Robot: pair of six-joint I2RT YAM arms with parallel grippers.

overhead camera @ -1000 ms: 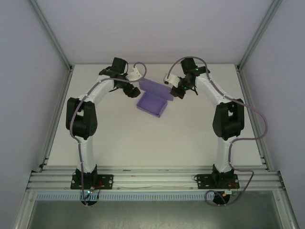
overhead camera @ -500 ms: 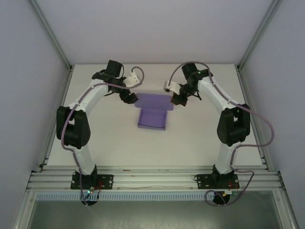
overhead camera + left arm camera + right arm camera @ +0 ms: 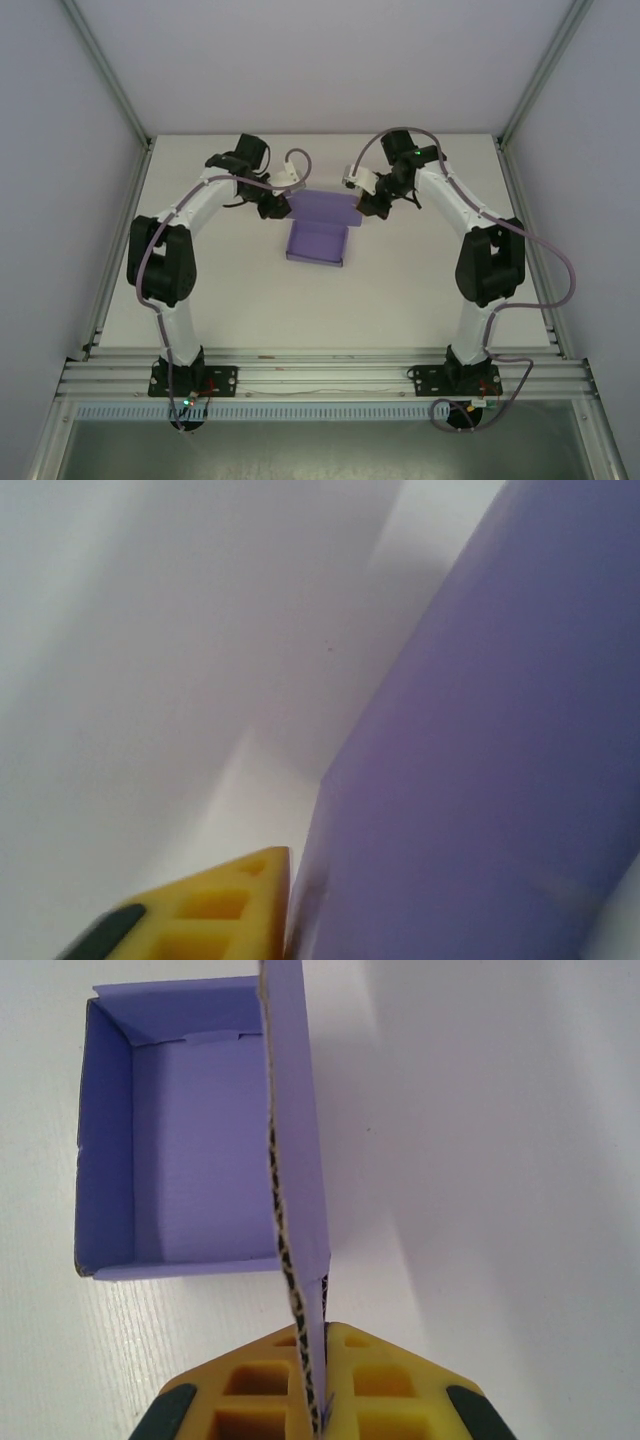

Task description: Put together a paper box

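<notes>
Pinching the raised lid panel of the lavender paper box, your right hand has its two yellow fingers pressed together on the panel's corrugated edge, one on each face, in the right wrist view. From above, that right hand sits at the panel's right end.

Your left hand sits at the panel's left end. Its wrist view gives one yellow fingertip right up against the purple face of the lid panel. The other finger is hidden, so you cannot tell whether this hand is clamped on the panel or merely touching it.

The paper box rests on the white surface, toward the far half and between the two arms. It is folded into a shallow rectangular tray, open on top, with all the walls standing. The lid panel rises from the tray's far side and spans the gap between the two hands. In the right wrist view the panel is seen edge-on, with the tray's empty inside to its left and small tabs folded in along one end wall. Bare surface lies to the panel's right.
</notes>
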